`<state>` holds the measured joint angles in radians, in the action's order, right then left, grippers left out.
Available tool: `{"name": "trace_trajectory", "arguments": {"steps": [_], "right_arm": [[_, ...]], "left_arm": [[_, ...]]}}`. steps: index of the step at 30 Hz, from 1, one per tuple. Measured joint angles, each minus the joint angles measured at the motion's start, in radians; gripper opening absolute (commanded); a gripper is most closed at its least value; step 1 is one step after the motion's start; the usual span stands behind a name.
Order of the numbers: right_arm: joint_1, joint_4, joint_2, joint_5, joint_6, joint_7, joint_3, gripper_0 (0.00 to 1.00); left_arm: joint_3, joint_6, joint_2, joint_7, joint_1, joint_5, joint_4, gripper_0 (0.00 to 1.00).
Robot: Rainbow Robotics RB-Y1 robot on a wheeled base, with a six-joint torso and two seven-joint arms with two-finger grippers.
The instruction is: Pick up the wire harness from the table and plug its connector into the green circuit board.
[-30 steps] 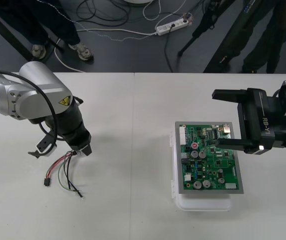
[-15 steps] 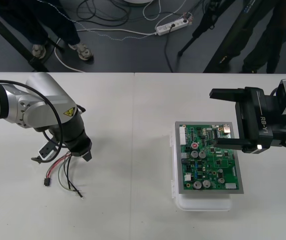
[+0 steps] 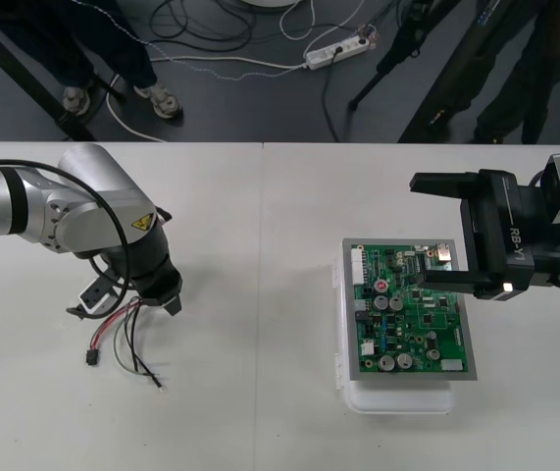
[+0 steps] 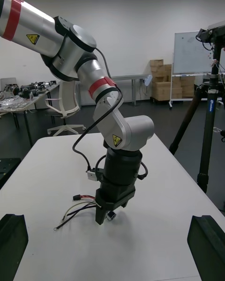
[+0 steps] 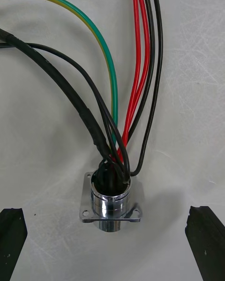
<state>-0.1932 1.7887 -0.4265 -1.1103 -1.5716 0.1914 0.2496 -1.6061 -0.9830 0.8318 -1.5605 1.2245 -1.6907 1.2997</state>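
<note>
1. The wire harness lies on the table, on the robot's left side. It is well apart from the green circuit board.
2. Its small black plug lies on the table at the end of the wires that is farther from the left gripper. It is not in the board.
3. The other end has a round metal socket with a square flange. It sits on the table.
4. In the left wrist view, the red wires, a green wire and some black wires all come out of the top of the socket and spread away from it.
5. The left gripper is down low, right over the socket end of the harness.
6. Its two black fingers stand wide apart. The socket is between them, and neither finger touches it. The gripper holds nothing.
7. The right wrist view shows the left gripper from the side, pointing straight down at the table. The wires fan out beside its tip.
8. The green circuit board sits on its white base on the robot's right side of the table.
9. The right gripper comes in from the right and hangs above the far part of the board. Its fingers are wide apart too, and it holds nothing.
</note>
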Motion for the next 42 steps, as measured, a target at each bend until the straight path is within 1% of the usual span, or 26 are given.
{"name": "trace_trajectory", "arguments": {"steps": [27,42], "right_arm": [[0.0,0.0,0.0,0.0,0.0,0.0,0.0,1.0],[-0.001,0.0,0.0,0.0,0.0,0.0,0.0,1.0]], "left_arm": [[0.0,0.002,-0.009,0.0,-0.006,-0.05,-0.019,1.0],[0.0,0.025,-0.009,0.0,-0.045,-0.079,-0.024,1.0]]}}
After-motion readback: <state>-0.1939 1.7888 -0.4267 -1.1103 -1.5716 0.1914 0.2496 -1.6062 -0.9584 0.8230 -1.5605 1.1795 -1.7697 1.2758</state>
